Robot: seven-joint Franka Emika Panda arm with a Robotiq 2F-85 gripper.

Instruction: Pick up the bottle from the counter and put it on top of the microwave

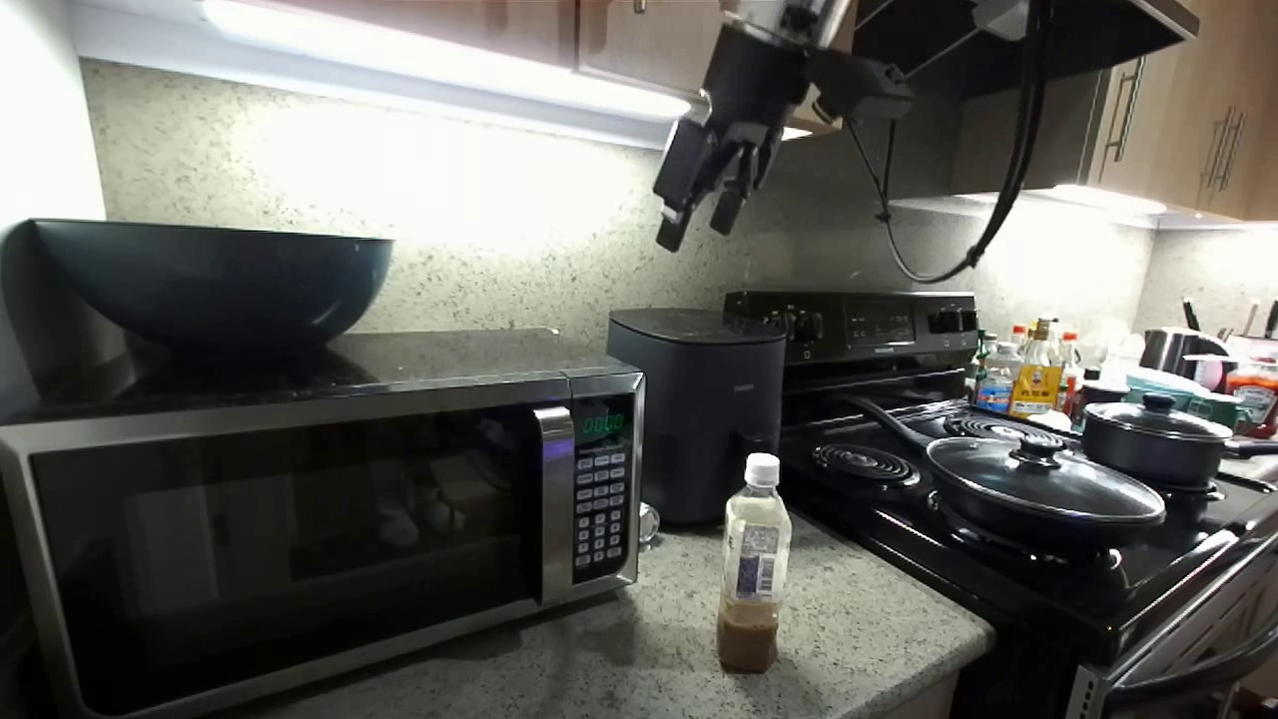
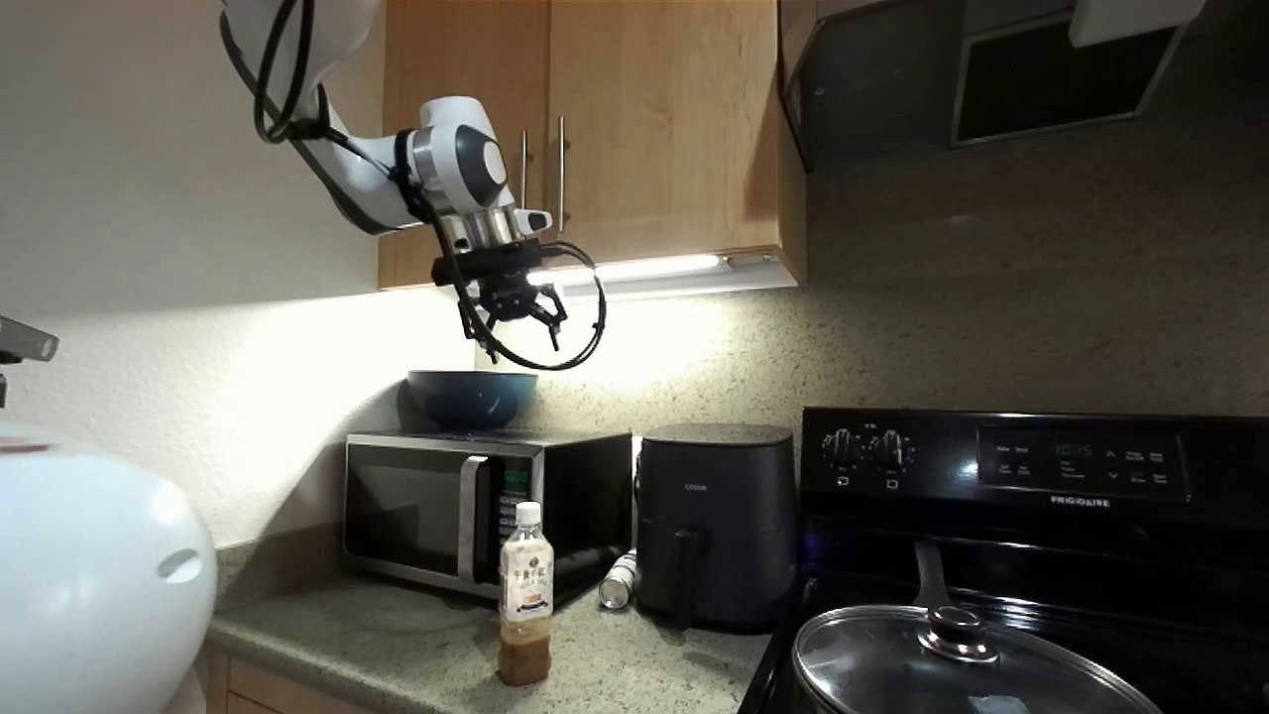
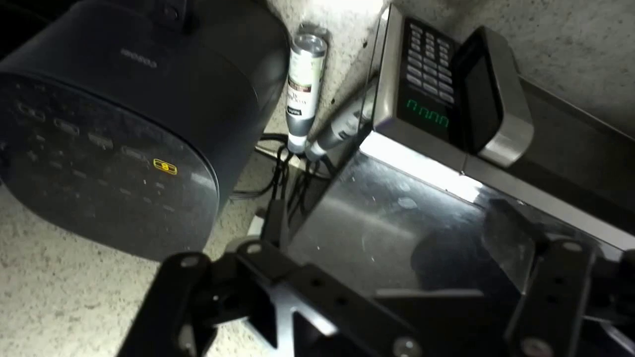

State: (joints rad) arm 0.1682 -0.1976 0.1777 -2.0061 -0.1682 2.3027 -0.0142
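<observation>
One slim clear bottle (image 1: 751,589) of brown liquid, with a white cap and pale label, stands upright on the speckled grey counter (image 1: 859,629), near the button-panel end of the stainless-steel microwave (image 1: 310,539). The black gripper (image 1: 699,226) hangs well above the bottle, near the wooden cabinets (image 2: 664,129), angled downward; its two fingers (image 1: 673,232) are spread, and the wall (image 1: 499,250) shows through the gap between them. In both exterior views the gripper appears roughly over the bottle, clearly apart from it, though how far each stands from the wall is hard to judge. In the wrist view the fingers frame part of the microwave's dark top, with a small labelled container (image 3: 302,84) lying between the microwave and a dark, rounded appliance (image 3: 163,109). A large dark blue bowl (image 1: 220,285) sits on the microwave, toward its end away from the bottle.
</observation>
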